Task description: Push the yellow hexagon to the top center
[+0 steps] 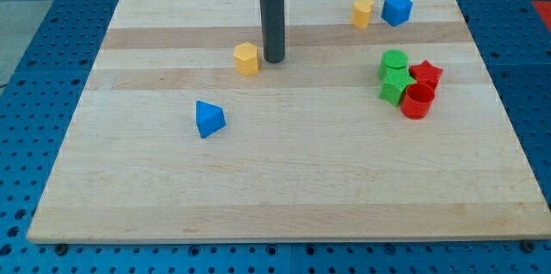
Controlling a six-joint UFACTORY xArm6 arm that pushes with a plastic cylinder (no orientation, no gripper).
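Observation:
A yellow hexagon (246, 58) stands on the wooden board (284, 188), left of centre in the upper part. My tip (274, 59) rests on the board just to the hexagon's right, a small gap apart. A second yellow block (362, 12), shape unclear, stands near the view's top right, next to a blue block (397, 9).
A blue triangle (209, 119) lies below and left of the hexagon. At the view's right is a tight cluster: a green cylinder (394, 63), a green star (395, 87), a red star (425, 74) and a red cylinder (417, 102).

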